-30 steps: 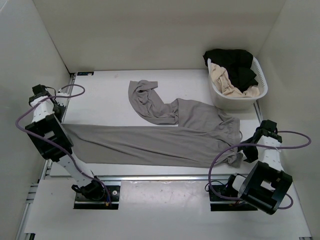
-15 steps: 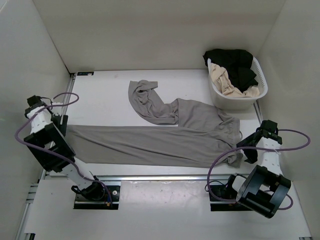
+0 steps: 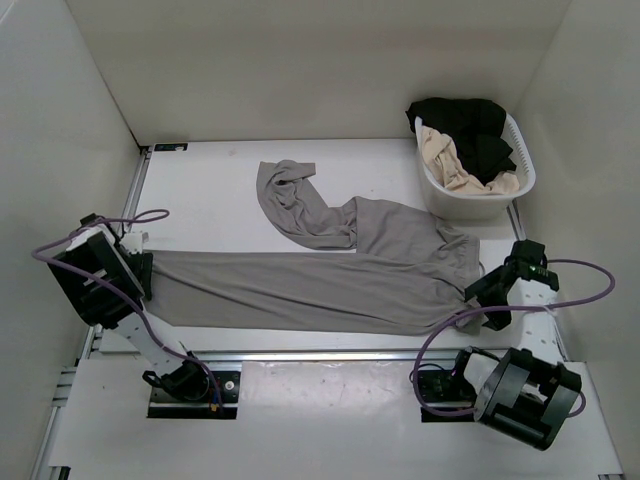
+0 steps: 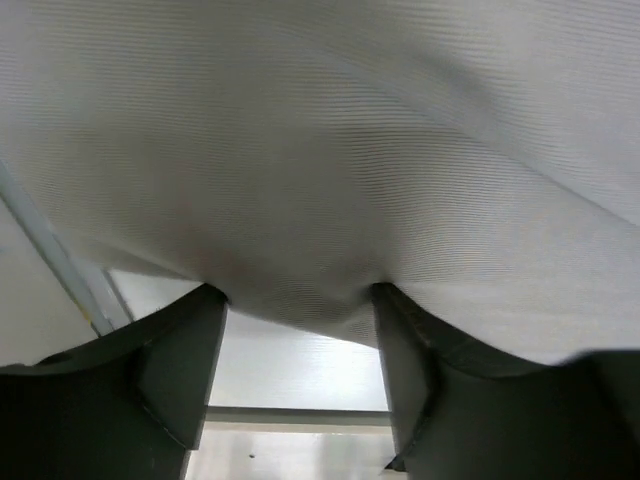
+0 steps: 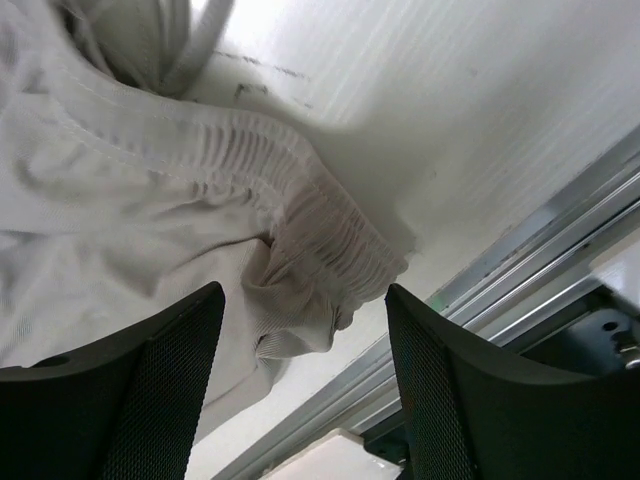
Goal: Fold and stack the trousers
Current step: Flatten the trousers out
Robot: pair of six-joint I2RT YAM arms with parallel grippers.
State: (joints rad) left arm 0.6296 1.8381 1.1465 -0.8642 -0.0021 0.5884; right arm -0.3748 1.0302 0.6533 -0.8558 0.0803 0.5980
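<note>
The taupe-grey trousers [image 3: 330, 285] lie across the table. One leg is stretched flat to the left and the other is bunched at the rear middle [image 3: 295, 200]. The waist is at the right. My left gripper [image 3: 143, 272] is open at the cuff end of the stretched leg. In the left wrist view the fabric [image 4: 350, 150] lies under and beyond the tips of the spread gripper [image 4: 300, 300]. My right gripper [image 3: 478, 300] is open over the gathered waistband [image 5: 320, 240], which lies between its wide-apart fingers [image 5: 160, 370].
A white laundry basket [image 3: 525, 160] at the back right holds a black garment [image 3: 470, 120] and a beige-cream garment [image 3: 450, 165]. A metal rail [image 3: 320, 355] runs along the table's front edge. White walls close in on both sides and at the back.
My left gripper has swung from the far left edge nearer and rightward onto the leg's cuff end. My right gripper has shifted slightly left, toward the waistband. The trousers lie almost unchanged.
</note>
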